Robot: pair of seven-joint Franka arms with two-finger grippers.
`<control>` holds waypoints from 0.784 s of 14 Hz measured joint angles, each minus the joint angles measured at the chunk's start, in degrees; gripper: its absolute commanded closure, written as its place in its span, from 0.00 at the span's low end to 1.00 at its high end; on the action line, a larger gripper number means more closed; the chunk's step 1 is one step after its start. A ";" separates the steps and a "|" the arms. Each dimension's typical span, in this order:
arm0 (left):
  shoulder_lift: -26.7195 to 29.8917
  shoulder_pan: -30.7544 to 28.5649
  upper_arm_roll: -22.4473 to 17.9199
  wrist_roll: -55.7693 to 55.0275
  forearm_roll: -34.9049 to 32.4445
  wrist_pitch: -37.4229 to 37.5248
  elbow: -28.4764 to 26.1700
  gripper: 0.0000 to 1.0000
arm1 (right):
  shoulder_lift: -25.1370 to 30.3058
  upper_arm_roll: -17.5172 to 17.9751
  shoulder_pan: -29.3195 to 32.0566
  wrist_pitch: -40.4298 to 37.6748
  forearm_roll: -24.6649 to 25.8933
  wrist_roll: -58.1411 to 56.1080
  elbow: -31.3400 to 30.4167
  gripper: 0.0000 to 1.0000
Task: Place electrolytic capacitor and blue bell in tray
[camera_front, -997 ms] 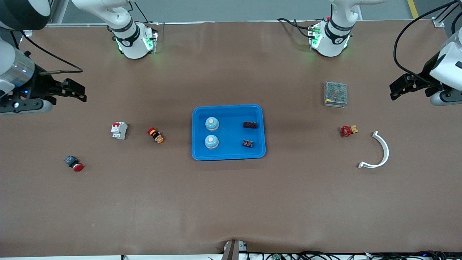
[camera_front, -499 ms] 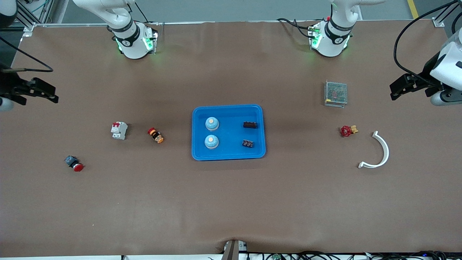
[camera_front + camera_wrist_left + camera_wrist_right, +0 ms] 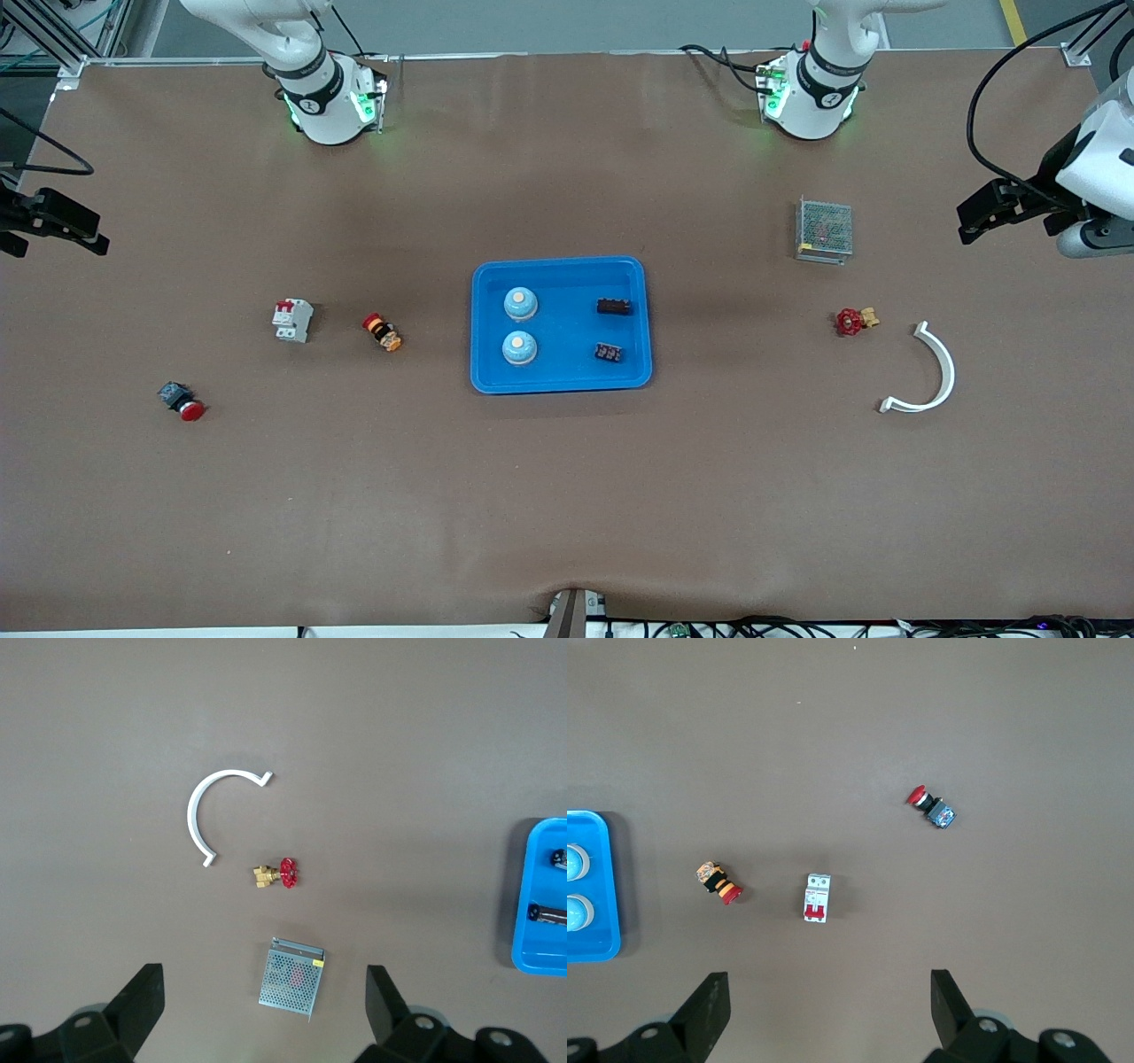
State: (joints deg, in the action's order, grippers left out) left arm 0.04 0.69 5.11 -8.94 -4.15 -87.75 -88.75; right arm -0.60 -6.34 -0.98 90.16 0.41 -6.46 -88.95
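Note:
The blue tray [image 3: 567,266] lies in the middle of the table. In it stand two blue bells [image 3: 520,304] [image 3: 519,347], toward the right arm's end, and two small black parts [image 3: 613,307] [image 3: 608,353]. I cannot tell whether either black part is the electrolytic capacitor. My left gripper [image 3: 974,217] hangs open and empty over the left arm's end of the table. In the left wrist view this gripper [image 3: 264,979] frames a mesh box [image 3: 292,979]. My right gripper [image 3: 84,232] hangs open and empty over the right arm's end, with bare table under the gripper [image 3: 828,983].
Toward the left arm's end lie a metal mesh box [image 3: 824,229], a red-handled brass valve [image 3: 850,321] and a white curved strip [image 3: 939,372]. Toward the right arm's end lie a white circuit breaker [image 3: 292,320], a red-and-orange button [image 3: 382,332] and a red push button [image 3: 182,400].
My right gripper has drawn back toward the right arm's end of the table and most of that arm has left the front view. The left arm and all parts have stayed put.

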 measured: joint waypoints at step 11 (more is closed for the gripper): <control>1.04 0.08 0.24 0.00 2.50 0.61 0.12 0.00 | -0.03 0.08 1.01 -0.07 0.00 0.06 0.60 0.00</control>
State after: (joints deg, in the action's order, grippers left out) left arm 1.08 0.77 5.35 -8.94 -1.65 -87.14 -88.63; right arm -0.62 -6.26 0.02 90.09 0.42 -6.40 -88.35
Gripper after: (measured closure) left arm 0.000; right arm 0.000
